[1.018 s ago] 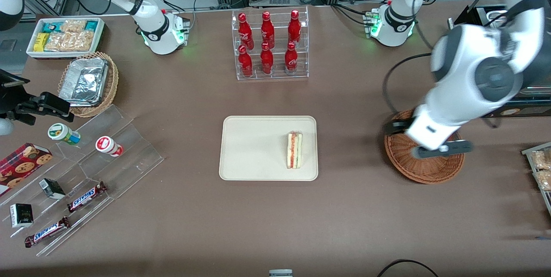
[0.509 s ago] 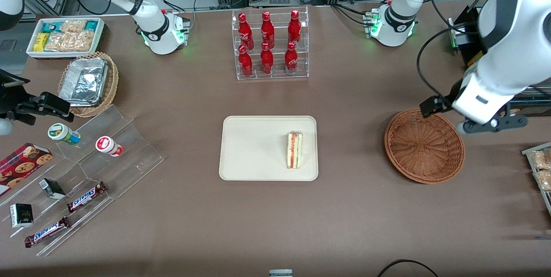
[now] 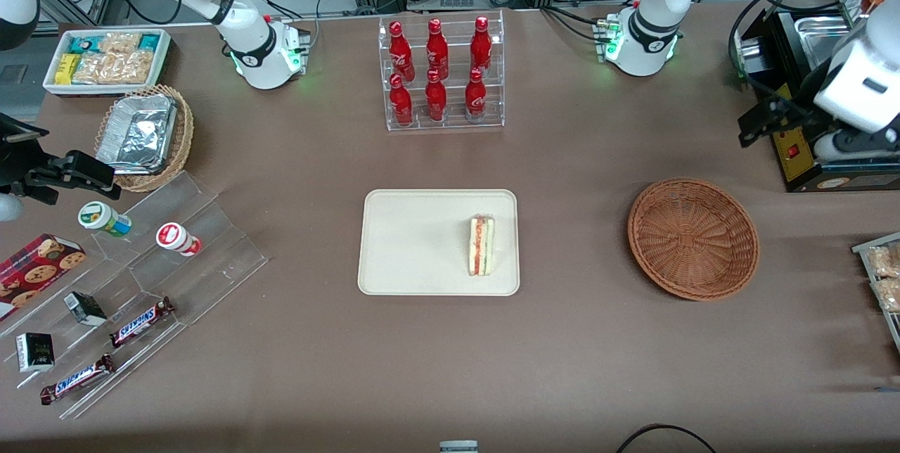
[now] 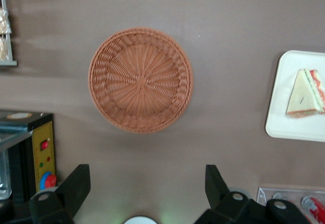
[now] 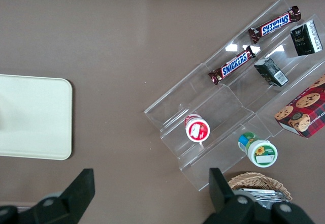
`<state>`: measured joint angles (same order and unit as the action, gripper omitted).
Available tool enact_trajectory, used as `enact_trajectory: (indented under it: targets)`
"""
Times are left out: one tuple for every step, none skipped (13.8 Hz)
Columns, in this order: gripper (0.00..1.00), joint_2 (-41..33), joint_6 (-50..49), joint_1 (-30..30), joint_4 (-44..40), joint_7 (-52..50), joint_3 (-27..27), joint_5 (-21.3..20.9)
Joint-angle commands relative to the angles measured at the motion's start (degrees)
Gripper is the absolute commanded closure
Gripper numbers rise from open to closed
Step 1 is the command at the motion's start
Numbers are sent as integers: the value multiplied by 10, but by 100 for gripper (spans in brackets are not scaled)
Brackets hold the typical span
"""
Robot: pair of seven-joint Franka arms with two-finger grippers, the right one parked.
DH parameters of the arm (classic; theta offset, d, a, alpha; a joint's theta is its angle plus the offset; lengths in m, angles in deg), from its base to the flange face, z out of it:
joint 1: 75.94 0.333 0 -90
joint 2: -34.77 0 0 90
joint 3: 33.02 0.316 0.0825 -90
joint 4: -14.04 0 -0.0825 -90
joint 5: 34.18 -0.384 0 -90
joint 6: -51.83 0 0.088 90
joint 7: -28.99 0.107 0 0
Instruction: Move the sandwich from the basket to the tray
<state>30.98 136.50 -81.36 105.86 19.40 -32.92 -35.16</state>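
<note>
- Brown matte tabletop [image 3: 576, 340] is carrying every item; cable runs and rack frames are showing along the edge farthest from the front camera.
- My gripper [image 4: 147, 191] is hanging in the air with its two black fingers [image 4: 75, 186] spread wide and nothing between them.
- From the front, my gripper [image 3: 763, 119] is sitting at the working arm's end of the table, above a black box with a yellow control panel [image 3: 794, 150], and farther from the front camera than the basket.
- Round reddish-brown woven wicker basket [image 3: 693, 238] is resting on the tabletop with nothing lying in it; the wrist camera is showing its bare woven floor [image 4: 140, 80].
- Flat cream-beige rectangular tray [image 3: 415, 242] is lying at the middle of the table, well apart from the basket.
- Small triangular white-bread sandwich with red and green filling [image 3: 481, 245] is lying on the tray, near the tray edge that is facing the basket.
- From my wrist, the sandwich [image 4: 304, 93] is showing its broad face, with the filling edge turned away from the basket, and one tray corner [image 4: 284, 125] is showing beneath it.
- Clear acrylic rack of six red bottles [image 3: 441, 72] is standing farther from the front camera than the tray.
- Clear stepped display of chocolate bars and small cups [image 3: 140, 291] is occupying the parked arm's end of the table.
</note>
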Motion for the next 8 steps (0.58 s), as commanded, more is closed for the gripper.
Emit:
enact_trajectory:
  targets:
    - [0, -15, -15, 18, 9, 8, -25, -6]
    - [0, -15, -15, 18, 8, 8, -26, -5]
    - [0, -15, -16, 19, 8, 4, -26, -4]
    - [0, -14, -16, 19, 8, 3, -28, -3]
    - [0, -13, -16, 19, 8, 1, -28, -3]
    - [0, -11, -16, 19, 8, 0, -29, -3]
    - [0, -10, -16, 20, 10, 0, -29, -3]
    - [0, -10, -15, 30, 10, 1, -31, -3]
